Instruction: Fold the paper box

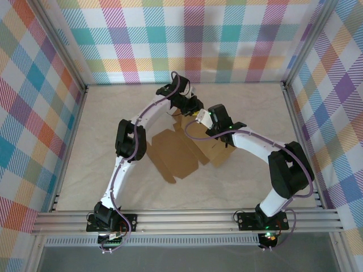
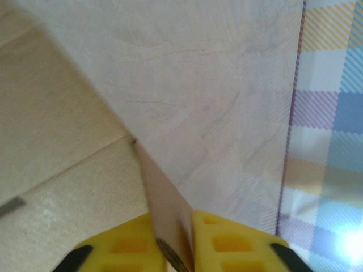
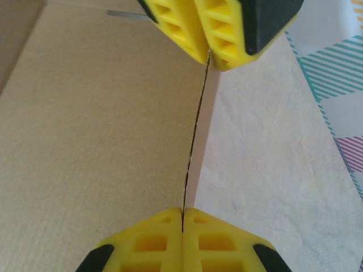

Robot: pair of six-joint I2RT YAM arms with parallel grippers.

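Plaid fabric walls (image 1: 198,39) in pastel checks close in three sides, and below them lies the pale surface (image 1: 102,170), cream with a faint marbled grain. A ribbed aluminium rail (image 1: 187,218) runs along the near edge, carrying both bases. The two white arms with black joints arch inward from there and meet near the middle.

Under them lies the paper box (image 1: 176,153): plain brown corrugated cardboard, a die-cut sheet mostly flat on the surface at centre, with angular flaps jutting out toward the near left. Its far right part is tipped up off the surface.

Now the left gripper (image 2: 180,249): its yellow ribbed fingers (image 2: 125,252) loosely straddle that raised flap, which runs away from the camera as a thin, edge-on strip. The right gripper (image 3: 182,238) is clamped on the same edge from the other end, with only the thickness of the card between its fingers. From the right wrist, the two grippers face each other along one straight cardboard edge, with the matte brown panel to its left.
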